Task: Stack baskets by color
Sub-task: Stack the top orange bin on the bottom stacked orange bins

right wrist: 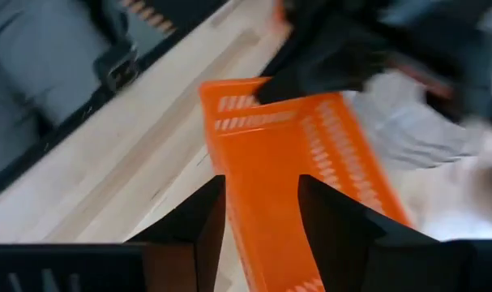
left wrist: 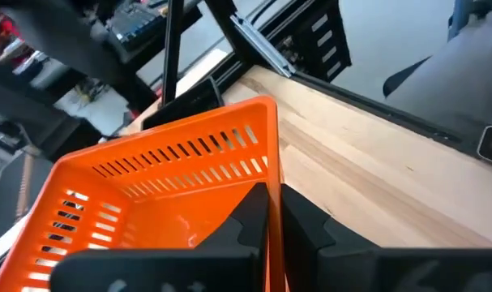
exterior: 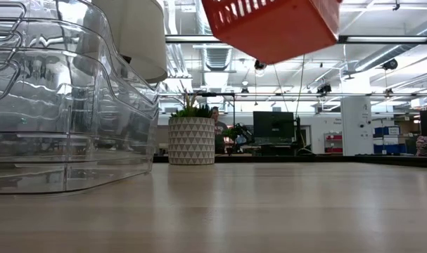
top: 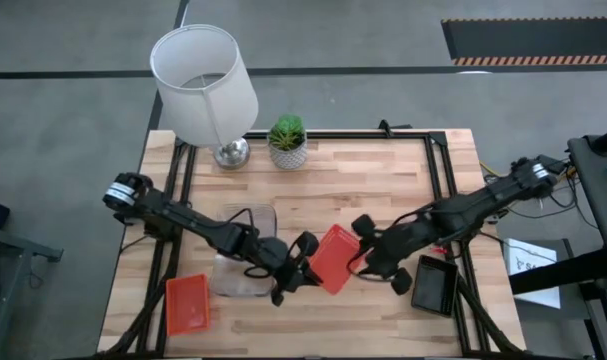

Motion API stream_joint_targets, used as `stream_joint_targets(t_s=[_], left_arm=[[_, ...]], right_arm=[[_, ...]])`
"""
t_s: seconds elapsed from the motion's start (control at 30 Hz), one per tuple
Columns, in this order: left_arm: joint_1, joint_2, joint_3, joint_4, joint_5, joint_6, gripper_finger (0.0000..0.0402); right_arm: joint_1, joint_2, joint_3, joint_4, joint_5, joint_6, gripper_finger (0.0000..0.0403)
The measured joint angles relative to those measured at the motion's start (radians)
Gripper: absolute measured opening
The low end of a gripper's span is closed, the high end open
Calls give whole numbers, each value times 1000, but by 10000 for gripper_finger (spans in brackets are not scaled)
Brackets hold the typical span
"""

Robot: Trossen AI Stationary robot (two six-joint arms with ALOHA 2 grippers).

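Handover in mid-air: we see the left gripper (top: 305, 262) clamped on an orange basket's (top: 334, 258) wall, the right gripper (top: 366, 253) standing apart around its opposite edge.

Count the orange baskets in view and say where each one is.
2. One orange basket is held above mid-table in the shut left gripper; the other lies at the table's front-left corner. A third may be nested unseen.

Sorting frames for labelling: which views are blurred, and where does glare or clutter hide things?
Right wrist view: motion blur smears the orange slotted plastic basket and the arm beyond. Low view: reflections streak the clear see-through plastic baskets, and the top edge crops the orange basket. Left wrist view: background soft. High view: sharp, evenly lit.
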Motion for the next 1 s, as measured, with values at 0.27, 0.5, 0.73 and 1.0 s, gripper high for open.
stream_joint_targets(t_s=[0.27, 0.5, 0.73, 1.0], left_arm=[[-154, -28, 195, -329, -312, -127, 0], [-332, -32, 364, -625, -568, -339, 0], [-445, -37, 502, -884, -706, -639, 0], [-615, -37, 588, -1164, -698, -1097, 0]], right_arm=[[6, -133, -58, 124, 100, -9, 124], [6, -202, -178, 278, 103, -20, 101], [6, -238, -293, 447, 110, -68, 81], [6, -242, -397, 579, 109, -59, 64]])
